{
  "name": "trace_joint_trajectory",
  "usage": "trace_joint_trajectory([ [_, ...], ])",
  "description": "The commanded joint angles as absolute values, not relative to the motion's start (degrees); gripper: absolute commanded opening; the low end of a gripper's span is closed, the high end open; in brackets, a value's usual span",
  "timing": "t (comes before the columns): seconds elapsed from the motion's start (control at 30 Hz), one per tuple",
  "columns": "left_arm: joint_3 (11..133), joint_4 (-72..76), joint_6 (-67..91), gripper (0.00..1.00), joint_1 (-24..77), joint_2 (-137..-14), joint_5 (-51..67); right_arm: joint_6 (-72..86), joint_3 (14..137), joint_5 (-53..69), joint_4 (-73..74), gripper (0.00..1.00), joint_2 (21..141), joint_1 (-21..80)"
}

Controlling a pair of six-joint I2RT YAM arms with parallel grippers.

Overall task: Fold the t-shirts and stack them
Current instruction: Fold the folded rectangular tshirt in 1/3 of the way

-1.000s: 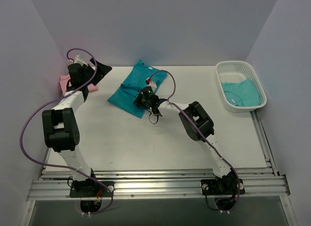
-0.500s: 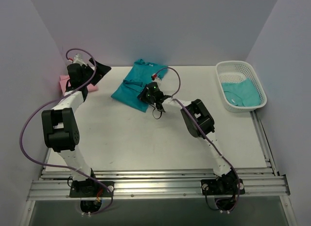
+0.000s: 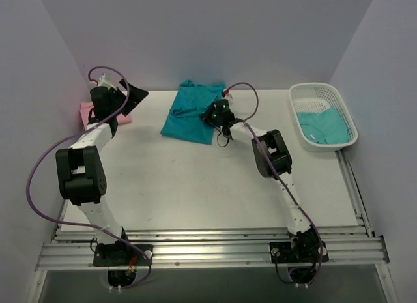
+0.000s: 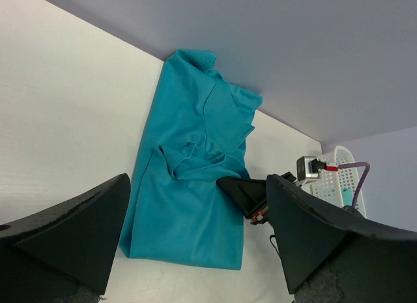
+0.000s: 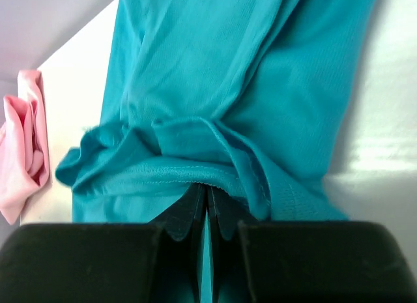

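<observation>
Drag underway: we're pulling the teal shirt (image 3: 191,113) back and right across the table (image 3: 195,179) versus a second ago, right gripper (image 3: 212,115) clamped shut on a bunched fold, so we're still positioning, not folding. The left gripper (image 3: 129,96) is hanging wide open and empty near the pink shirt (image 3: 86,111). Right wrist view is showing the pinch; overhead is hiding it.

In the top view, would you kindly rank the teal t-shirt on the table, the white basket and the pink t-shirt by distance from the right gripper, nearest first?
1. Teal t-shirt, pinched by right gripper, mid-table.
2. White basket, right edge.
3. Pink t-shirt, left edge.
</observation>
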State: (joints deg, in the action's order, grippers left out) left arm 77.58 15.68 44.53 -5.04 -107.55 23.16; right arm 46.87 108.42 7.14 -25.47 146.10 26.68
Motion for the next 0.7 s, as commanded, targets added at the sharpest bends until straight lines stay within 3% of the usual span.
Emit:
trace_joint_trajectory([
  [0.0,78.57,17.93,43.24,0.94,-5.27,-107.14,22.33,46.14,113.19,7.91,-23.47,0.00,148.79,25.14],
  [0.3,79.72,17.23,42.54,0.94,-4.75,-108.37,21.71,46.58,128.03,7.91,-25.83,0.10,156.52,23.56],
  [0.57,80.07,16.17,42.01,0.94,-3.52,-108.90,21.45,51.77,133.33,5.72,-45.05,0.47,160.40,20.83],
  [0.6,80.24,16.00,41.92,0.94,-3.34,-108.90,21.27,51.77,133.24,5.02,-46.57,0.59,159.79,20.48],
  [0.67,80.59,15.47,41.75,0.94,-3.08,-109.25,21.27,50.98,132.28,3.60,-48.60,0.71,158.56,19.78],
])
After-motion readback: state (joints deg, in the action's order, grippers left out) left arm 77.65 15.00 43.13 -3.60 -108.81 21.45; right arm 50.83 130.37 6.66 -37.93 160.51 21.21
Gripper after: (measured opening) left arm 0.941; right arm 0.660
